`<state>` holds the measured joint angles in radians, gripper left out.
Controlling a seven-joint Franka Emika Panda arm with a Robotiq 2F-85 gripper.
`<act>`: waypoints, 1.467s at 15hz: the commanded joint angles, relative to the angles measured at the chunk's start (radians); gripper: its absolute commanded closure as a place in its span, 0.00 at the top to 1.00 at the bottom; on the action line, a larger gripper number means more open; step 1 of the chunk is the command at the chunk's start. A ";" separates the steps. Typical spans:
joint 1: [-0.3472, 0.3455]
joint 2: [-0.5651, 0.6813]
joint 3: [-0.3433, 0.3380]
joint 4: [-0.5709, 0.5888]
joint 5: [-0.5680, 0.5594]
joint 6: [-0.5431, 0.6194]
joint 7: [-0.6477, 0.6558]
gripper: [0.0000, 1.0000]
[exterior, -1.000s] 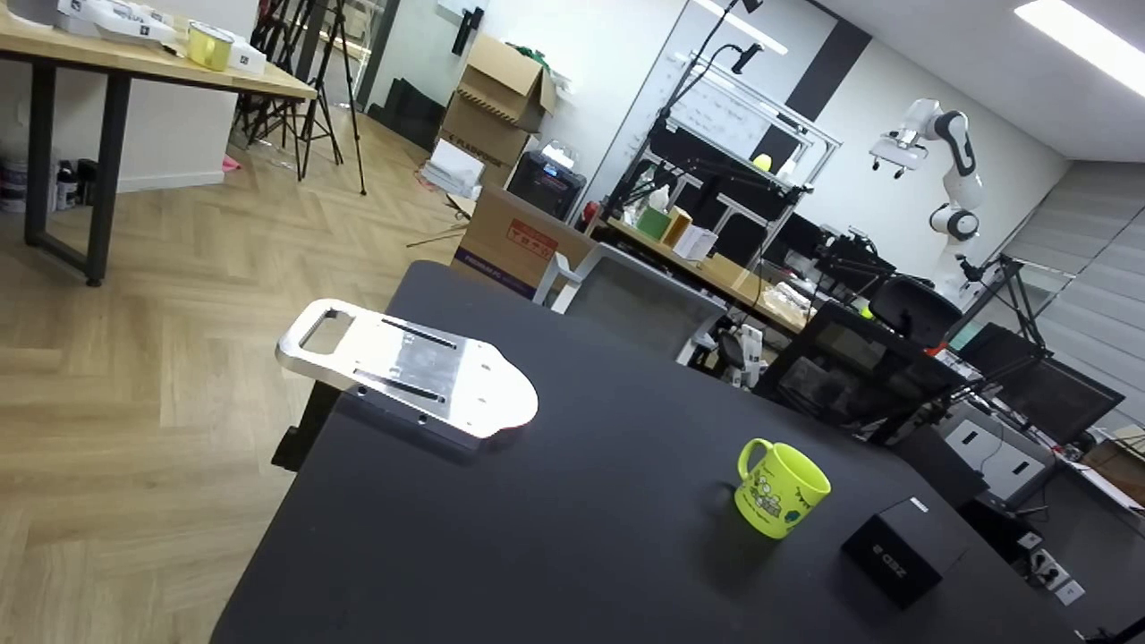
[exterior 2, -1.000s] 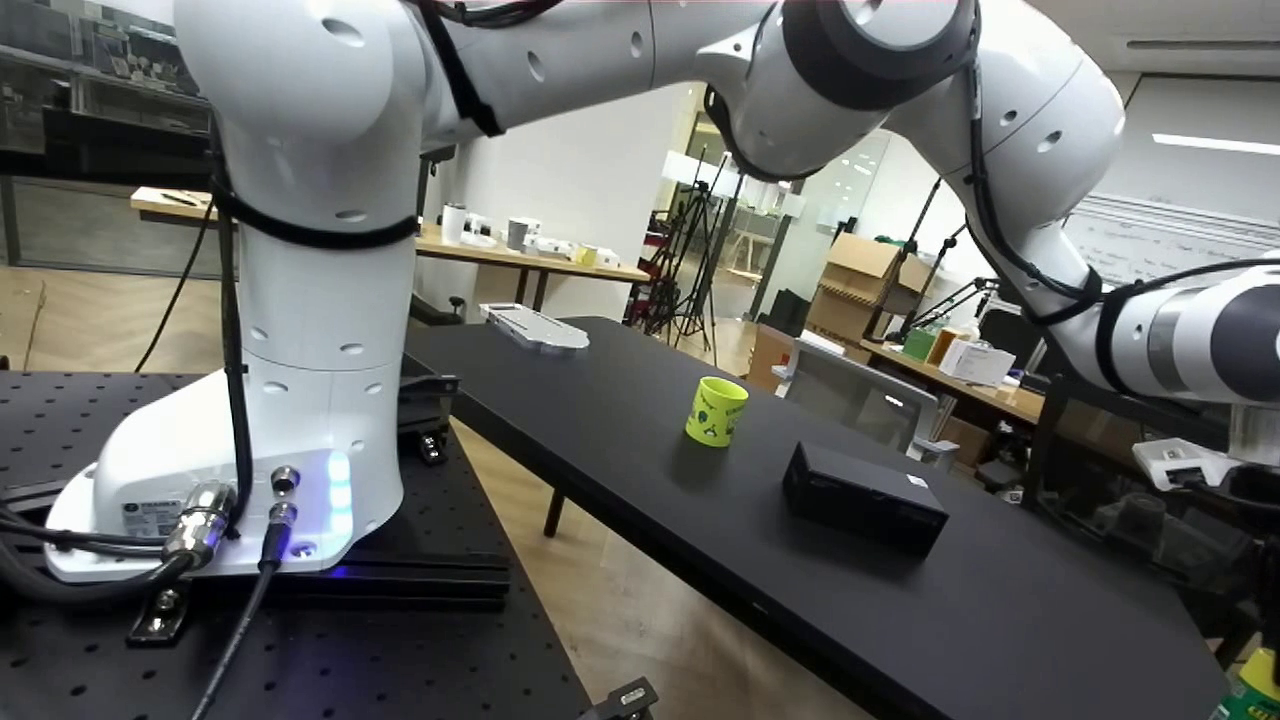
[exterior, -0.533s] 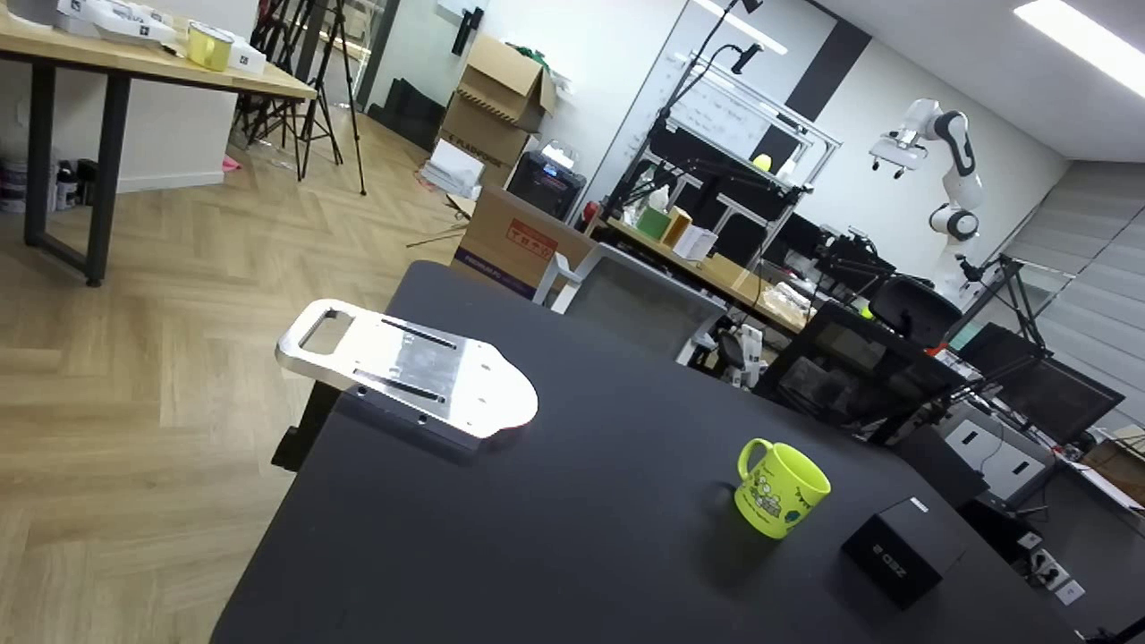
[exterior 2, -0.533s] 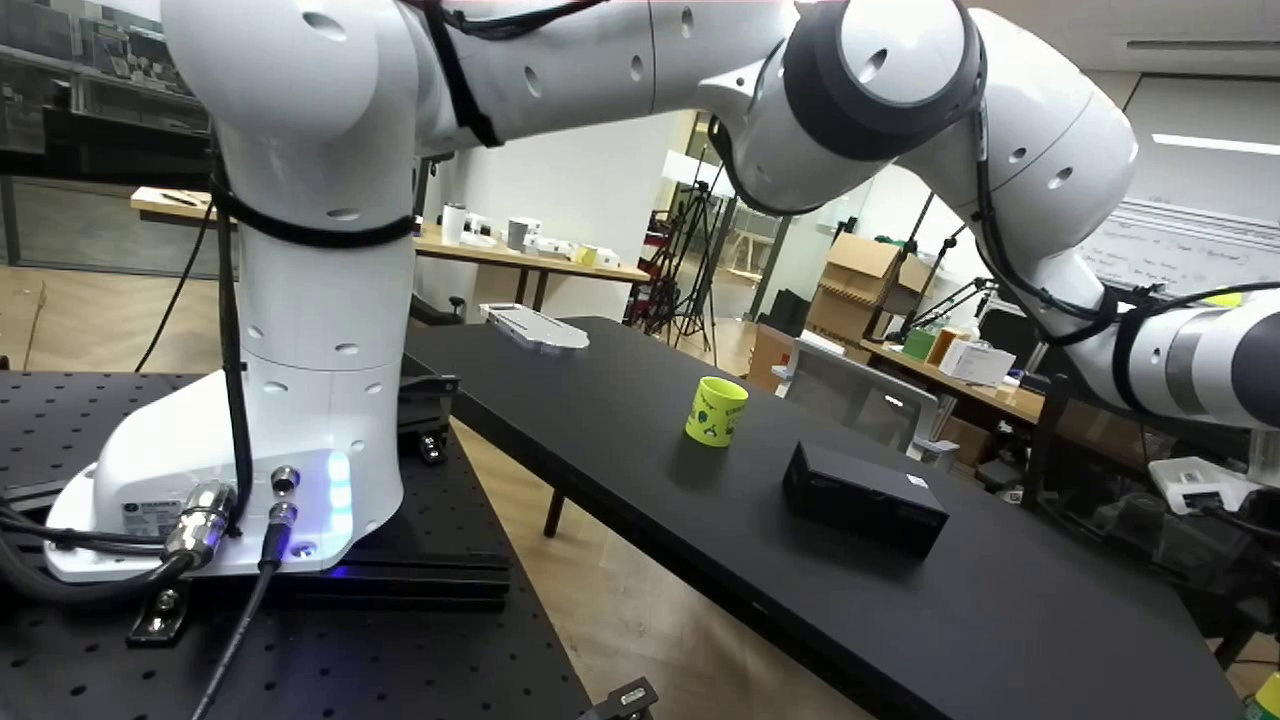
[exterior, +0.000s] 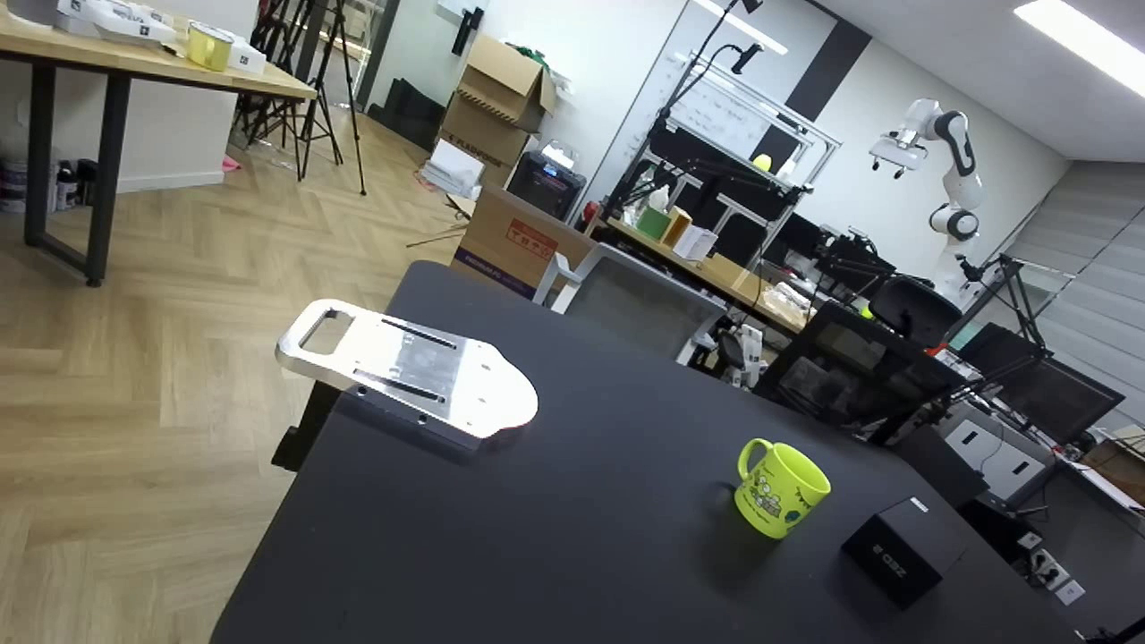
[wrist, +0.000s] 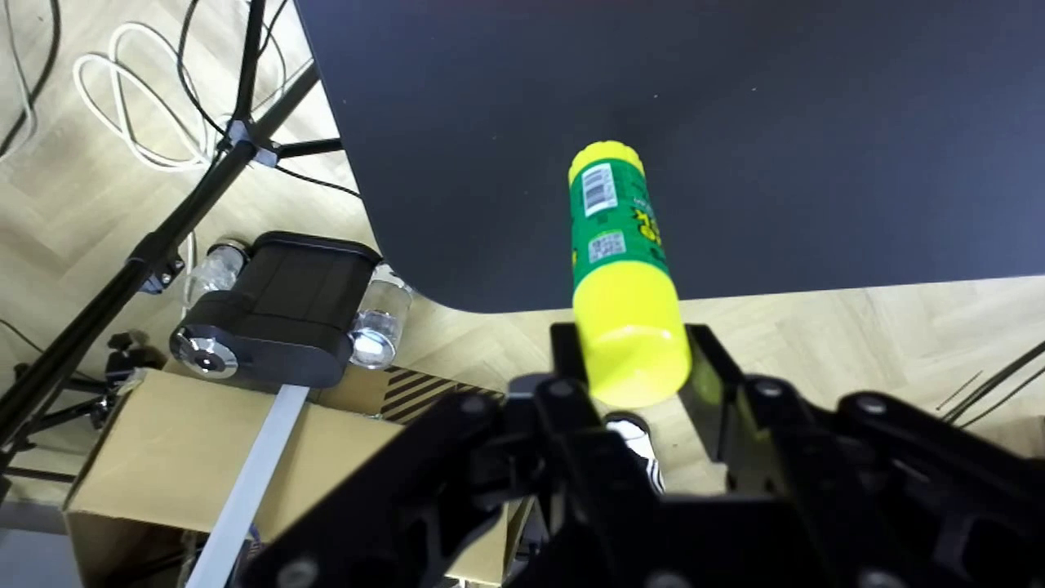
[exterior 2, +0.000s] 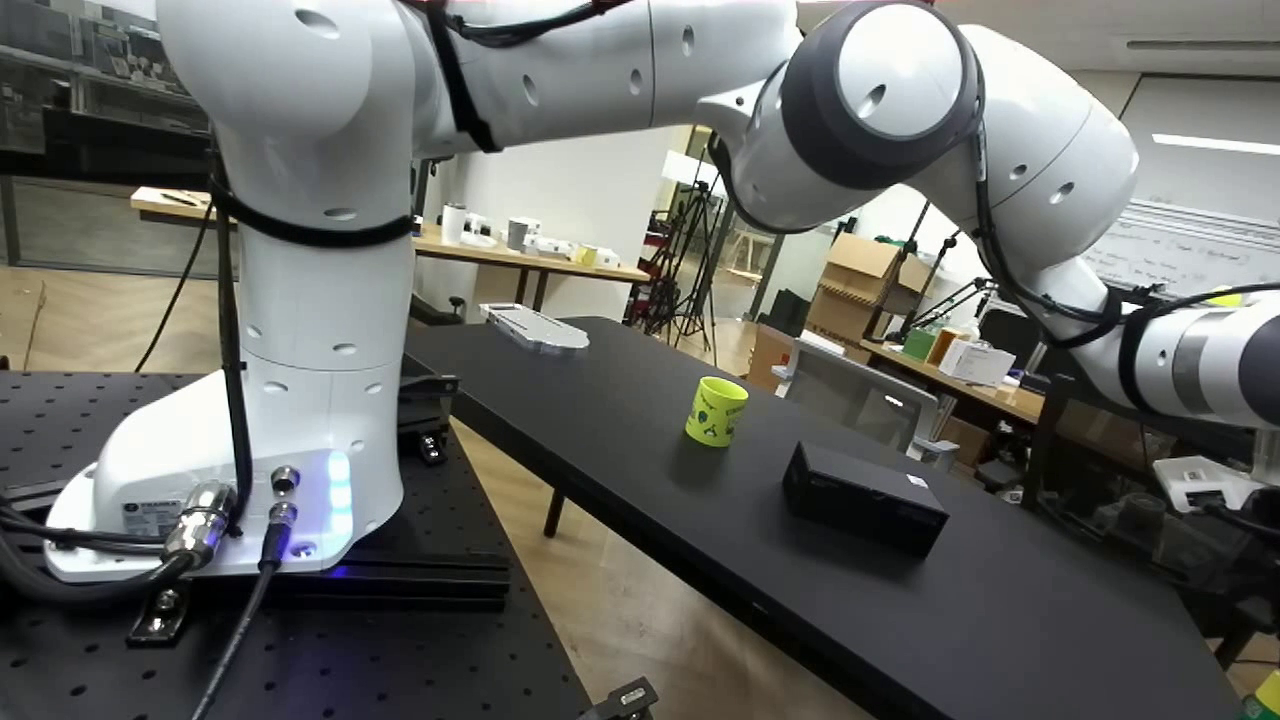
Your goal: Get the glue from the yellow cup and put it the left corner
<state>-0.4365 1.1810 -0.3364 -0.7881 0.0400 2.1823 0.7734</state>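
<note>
While the glue (wrist: 622,261) is held by its wide yellow end, its green label with the barcode faces the camera in the wrist view, and its narrow yellow end points over the counter (wrist: 816,147) near a rounded corner; whether it touches the surface, I cannot tell. The hand (wrist: 635,351) has both fingers closed against the sides of the wide end, parted only by the stick's own thickness. Well apart from it, the yellow cup (exterior: 781,487) stands upright on the counter in both exterior views. Near the cup but apart from it sits a black box (exterior 2: 865,500). To the cup's other side lies a silver tray-like device (exterior: 420,367), one end reaching past the edge. The white arm (exterior 2: 590,75) stretches above the counter in an exterior view.
</note>
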 commanded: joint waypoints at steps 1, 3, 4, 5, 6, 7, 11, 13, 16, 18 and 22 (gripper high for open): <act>0.000 0.002 -0.002 0.007 -0.001 -0.014 0.006 0.34; -0.001 0.005 -0.003 0.016 -0.001 -0.023 0.010 0.34; -0.001 0.005 -0.003 0.016 -0.001 -0.023 0.011 0.34; -0.001 0.006 -0.003 0.017 -0.001 -0.023 0.011 0.34; -0.001 0.006 -0.003 0.017 -0.001 -0.023 0.012 0.09; 0.004 0.013 -0.007 0.009 -0.004 -0.011 0.019 0.09; 0.023 0.021 -0.006 -0.034 -0.004 0.005 0.030 0.09; 0.028 0.013 -0.002 -0.049 0.000 0.018 0.023 0.59; 0.042 -0.020 -0.018 -0.063 -0.012 0.021 0.029 0.73; 0.057 -0.059 -0.038 -0.088 -0.023 0.034 0.031 0.85; 0.052 -0.038 -0.049 -0.039 -0.022 0.033 0.007 0.88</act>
<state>-0.3849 1.1430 -0.3851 -0.8276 0.0181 2.2147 0.7802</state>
